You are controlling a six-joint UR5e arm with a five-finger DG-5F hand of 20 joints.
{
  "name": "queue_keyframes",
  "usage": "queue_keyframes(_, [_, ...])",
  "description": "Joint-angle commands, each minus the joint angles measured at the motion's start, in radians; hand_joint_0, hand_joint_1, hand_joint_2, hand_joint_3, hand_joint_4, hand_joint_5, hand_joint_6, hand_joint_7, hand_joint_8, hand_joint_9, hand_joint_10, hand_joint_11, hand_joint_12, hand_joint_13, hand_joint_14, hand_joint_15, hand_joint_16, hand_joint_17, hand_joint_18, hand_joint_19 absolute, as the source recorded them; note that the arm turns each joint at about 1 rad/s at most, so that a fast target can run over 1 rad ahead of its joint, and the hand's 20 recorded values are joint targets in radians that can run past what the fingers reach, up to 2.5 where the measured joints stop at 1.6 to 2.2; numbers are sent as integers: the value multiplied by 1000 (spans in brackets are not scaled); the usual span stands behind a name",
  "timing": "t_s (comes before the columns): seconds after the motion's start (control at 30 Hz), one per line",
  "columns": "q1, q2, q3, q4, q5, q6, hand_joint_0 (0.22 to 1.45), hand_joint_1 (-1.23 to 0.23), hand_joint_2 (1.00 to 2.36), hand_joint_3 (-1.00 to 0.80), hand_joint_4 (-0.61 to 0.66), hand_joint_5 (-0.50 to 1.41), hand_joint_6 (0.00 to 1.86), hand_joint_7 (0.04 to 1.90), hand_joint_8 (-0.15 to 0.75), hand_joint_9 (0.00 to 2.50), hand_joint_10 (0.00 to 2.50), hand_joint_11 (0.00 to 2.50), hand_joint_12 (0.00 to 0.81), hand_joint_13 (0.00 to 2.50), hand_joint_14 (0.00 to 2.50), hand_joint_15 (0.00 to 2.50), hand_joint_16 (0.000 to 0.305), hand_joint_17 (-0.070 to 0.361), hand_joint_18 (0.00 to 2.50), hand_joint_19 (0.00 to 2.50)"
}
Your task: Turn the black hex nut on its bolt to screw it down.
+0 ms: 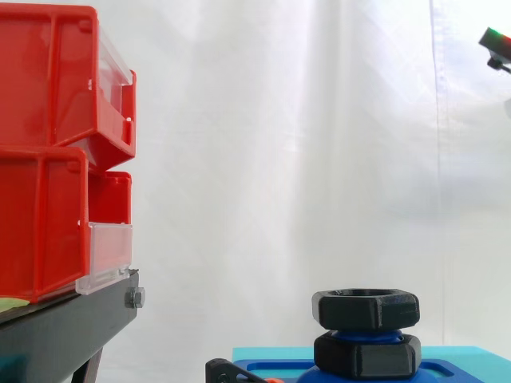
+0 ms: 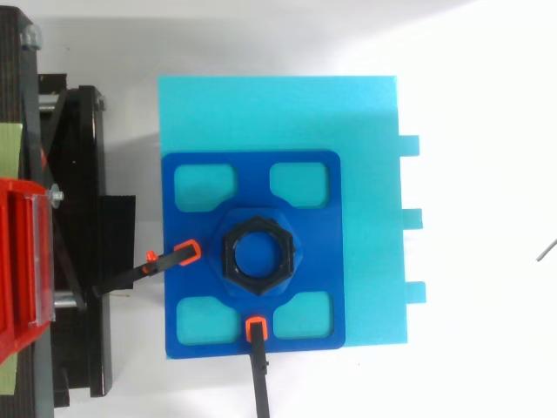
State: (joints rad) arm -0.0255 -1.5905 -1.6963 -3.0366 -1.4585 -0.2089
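A black hex nut (image 1: pixel 366 307) sits at the top of a blue bolt (image 1: pixel 366 337), with a second black nut (image 1: pixel 366 356) just below it. From above, the nut (image 2: pixel 233 261) rings the blue bolt (image 2: pixel 258 252) in the middle of a blue base plate (image 2: pixel 315 252). A small part of my hand (image 1: pixel 497 41) glows green and red at the upper right edge of the side view. It hangs high above the nut and well to its right, touching nothing.
The blue plate lies on a cyan board (image 2: pixel 365 113). Two black clamps with orange tips (image 2: pixel 184 254) (image 2: pixel 257 329) grip the plate's left and front edges. Red bins (image 1: pixel 48 159) stand on a black stand (image 1: pixel 64 327) at the left.
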Motion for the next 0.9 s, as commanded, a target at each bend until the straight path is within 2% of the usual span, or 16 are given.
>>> queue_keyframes(0.0, [1,-2,1,-28,0,-9,575,-587,1004,-453,209,-126,502,771,186,804,0,0,251,554,0,0,41,93,404,116])
queue_keyframes(0.07, [4,-3,0,-34,-2,-21,573,-586,1004,-456,222,-126,502,755,186,820,0,0,247,564,0,0,40,90,421,136])
queue_keyframes(0.13, [13,-6,0,-11,1,-84,571,-581,1003,-459,238,-131,502,747,190,823,0,0,248,576,0,0,40,90,440,159])
queue_keyframes(0.17, [19,-17,0,2,7,-112,569,-574,1003,-457,244,-131,502,750,192,822,0,0,253,584,0,0,40,90,461,173])
queue_keyframes(0.27, [24,-48,1,24,21,-159,565,-561,1004,-461,253,-133,502,755,199,817,0,0,258,589,0,0,41,91,470,193])
queue_keyframes(0.4, [33,-100,7,62,21,-213,561,-557,1004,-466,256,-134,502,761,199,815,0,0,268,577,0,0,41,92,464,187])
queue_keyframes(0.5, [39,-143,52,84,20,-242,555,-564,1003,-468,247,-138,502,762,202,794,0,0,271,541,0,0,40,89,418,168])
queue_keyframes(0.67, [52,-186,106,88,18,-313,543,-574,1002,-474,229,-152,502,768,197,717,0,0,277,452,0,0,39,89,310,126])
queue_keyframes(0.7, [53,-194,118,85,18,-330,534,-579,1002,-476,218,-159,502,764,197,646,0,0,284,367,0,0,38,86,195,92])
queue_keyframes(0.83, [62,-232,168,90,9,-435,504,-573,1000,-494,200,-175,502,745,176,463,0,0,296,245,0,0,41,93,41,44])
queue_keyframes(0.87, [67,-235,172,96,9,-478,493,-571,1000,-500,165,-178,502,722,173,374,0,0,306,194,0,0,43,96,0,24])
